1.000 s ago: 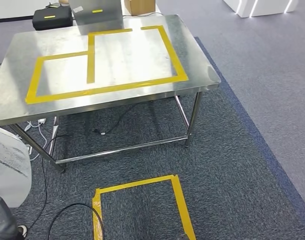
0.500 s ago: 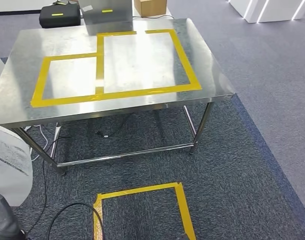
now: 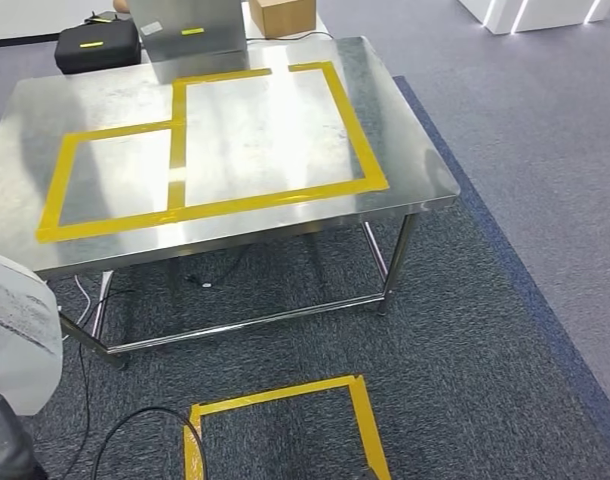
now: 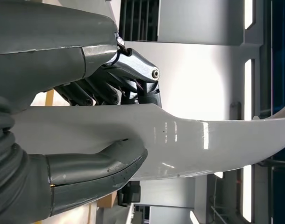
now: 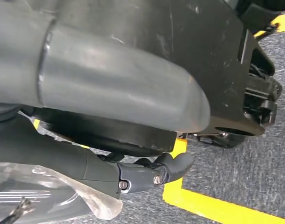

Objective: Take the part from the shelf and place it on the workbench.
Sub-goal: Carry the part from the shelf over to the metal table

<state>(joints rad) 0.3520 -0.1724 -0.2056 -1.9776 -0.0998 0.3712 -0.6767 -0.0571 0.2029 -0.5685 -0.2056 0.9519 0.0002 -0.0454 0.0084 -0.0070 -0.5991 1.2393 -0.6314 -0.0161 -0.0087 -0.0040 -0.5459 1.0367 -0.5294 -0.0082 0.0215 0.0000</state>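
The part point(image 4: 190, 144) is a smooth white curved panel; my left hand point(image 4: 81, 60) grips it, thumb point(image 4: 98, 168) on one face and dark fingers point(image 4: 98, 91) on the other. In the head view the white part point(image 3: 15, 330) shows at the lower left, beside the workbench's near left corner. The workbench point(image 3: 408, 160) is a steel table with yellow tape rectangles point(image 3: 211, 205) on its top and stands ahead of me. My right hand point(image 5: 152, 175) hangs over the carpet with its fingers out and nothing in them.
A yellow tape square point(image 3: 287, 395) marks the dark carpet in front of the bench. Black cables point(image 3: 147, 415) loop on the floor at the left. Behind the bench are a black case point(image 3: 98, 45), a grey metal box point(image 3: 189, 25) and a cardboard box point(image 3: 281, 15).
The whole view has swayed sideways and back, so the camera has moved. The bench sits a little further left in the picture than half a second ago. The part stays in my left hand.
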